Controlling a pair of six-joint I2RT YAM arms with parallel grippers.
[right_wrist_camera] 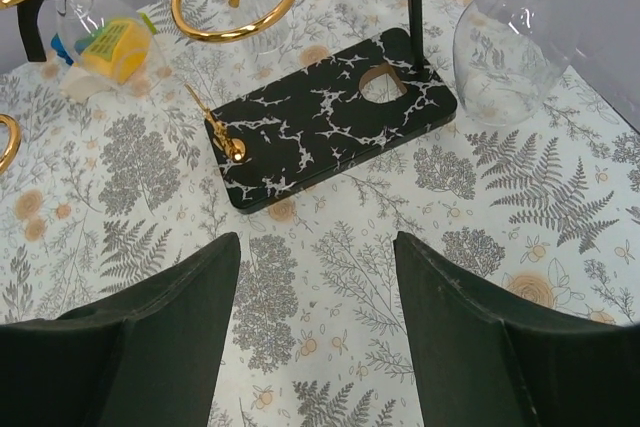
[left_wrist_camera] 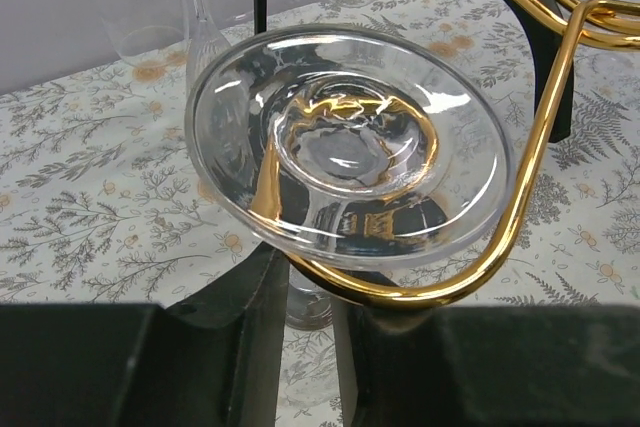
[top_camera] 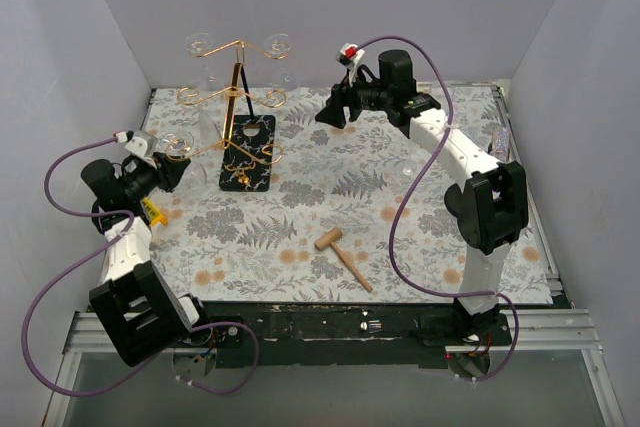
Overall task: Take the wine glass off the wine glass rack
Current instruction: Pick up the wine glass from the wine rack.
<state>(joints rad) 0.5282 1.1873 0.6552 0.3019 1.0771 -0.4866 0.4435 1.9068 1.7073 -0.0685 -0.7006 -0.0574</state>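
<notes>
While the top view looks down on the flowered worktop (top_camera: 300, 217), one gold wire rack (top_camera: 237, 97) stands left of centre on its black base (top_camera: 247, 152). I count three glasses hung foot-up on it: two far glasses (top_camera: 200, 44) along the top of the frame and one wine glass (top_camera: 180, 144) at the left, on the lowest arm. The left hand (top_camera: 178, 172) sits right at that wine glass. The right hand (top_camera: 330, 112) hangs over the worktop to the right of the rack, apart from it. One wooden mallet (top_camera: 343, 253) lies at lower centre.

From the left wrist, the wine glass (left_wrist_camera: 350, 142) fills the middle of the frame, its round foot resting in one gold loop of the rack (left_wrist_camera: 545, 127). The left hand (left_wrist_camera: 312, 317) has its two fingers (left_wrist_camera: 240, 327) drawn in close, and the stem fills the narrow gap between them, so it has hold of the stem. At least two more glass shapes blur along the top edge.

From the right wrist, the right hand (right_wrist_camera: 318, 247) is spread wide, with only worktop between its two fingers. The base (right_wrist_camera: 330, 127) lies at upper centre, one small gold ornament (right_wrist_camera: 225, 137) at its left end. One hanging glass (right_wrist_camera: 505, 47) shows at upper right and another glass (right_wrist_camera: 95, 27) at upper left.
</notes>
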